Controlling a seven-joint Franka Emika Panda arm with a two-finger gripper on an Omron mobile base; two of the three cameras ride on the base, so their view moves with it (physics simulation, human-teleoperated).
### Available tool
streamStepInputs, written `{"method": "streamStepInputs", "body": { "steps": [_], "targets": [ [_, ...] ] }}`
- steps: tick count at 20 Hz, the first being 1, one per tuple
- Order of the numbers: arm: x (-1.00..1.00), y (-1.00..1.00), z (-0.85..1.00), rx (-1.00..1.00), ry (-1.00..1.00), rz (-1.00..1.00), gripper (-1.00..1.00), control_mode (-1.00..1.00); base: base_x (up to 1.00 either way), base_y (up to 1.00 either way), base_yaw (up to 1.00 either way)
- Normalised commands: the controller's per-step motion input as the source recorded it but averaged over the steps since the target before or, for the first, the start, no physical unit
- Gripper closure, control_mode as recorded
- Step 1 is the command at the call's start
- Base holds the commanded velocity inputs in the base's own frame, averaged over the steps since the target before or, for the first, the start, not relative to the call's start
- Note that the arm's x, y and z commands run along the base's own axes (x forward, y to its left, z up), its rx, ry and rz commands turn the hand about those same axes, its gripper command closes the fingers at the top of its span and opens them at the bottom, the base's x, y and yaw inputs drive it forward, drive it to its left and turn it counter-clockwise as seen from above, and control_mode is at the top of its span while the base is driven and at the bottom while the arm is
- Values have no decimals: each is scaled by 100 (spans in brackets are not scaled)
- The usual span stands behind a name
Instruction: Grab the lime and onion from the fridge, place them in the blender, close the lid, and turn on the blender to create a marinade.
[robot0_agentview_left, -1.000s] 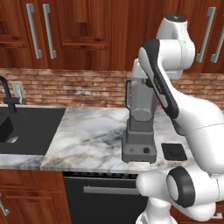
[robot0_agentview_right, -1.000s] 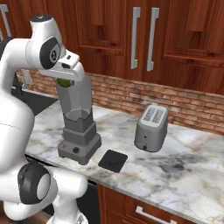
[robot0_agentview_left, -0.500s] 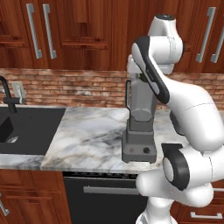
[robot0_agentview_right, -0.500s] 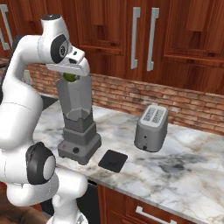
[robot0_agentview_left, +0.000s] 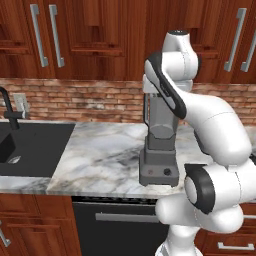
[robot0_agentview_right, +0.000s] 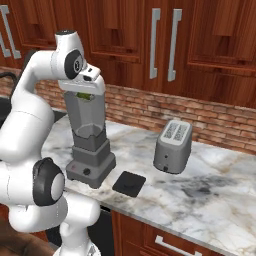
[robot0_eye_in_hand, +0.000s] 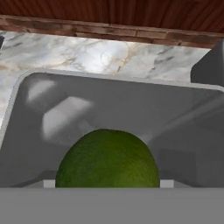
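While over blender (robot0_eye_in_hand: 109, 100), tool (robot0_agentview_right: 86, 95) grips lime (robot0_eye_in_hand: 107, 159).

The hand (robot0_agentview_right: 86, 95) holds the lime (robot0_agentview_right: 85, 96) at the open top of the blender (robot0_agentview_right: 90, 145).

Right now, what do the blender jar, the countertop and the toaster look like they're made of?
Blender jar: translucent grey plastic or glass; inside shows through. Countertop: polished marble-like stone, white with grey veins. Toaster: brushed silver metal, probably.
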Motion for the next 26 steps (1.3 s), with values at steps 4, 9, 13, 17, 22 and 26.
{"method": "streamStepInputs", "body": {
  "steps": [4, 9, 13, 17, 22, 26],
  "targets": [
    [19, 0, -6, 0, 0, 0, -100, -100, 0, 0, 0],
    [1, 0, 20, 0, 0, -1, -100, -100, 0, 0, 0],
    [-5, 2, 47, 0, -1, 0, -100, -100, 0, 0, 0],
    [-47, 0, 45, 0, -2, 0, -100, -100, 0, 0, 0],
    [-100, 0, 15, 0, -1, 1, -100, -100, 0, 0, 0],
    [-100, 0, 0, 0, 0, 5, -100, -100, 0, 0, 0]
  ]
}}
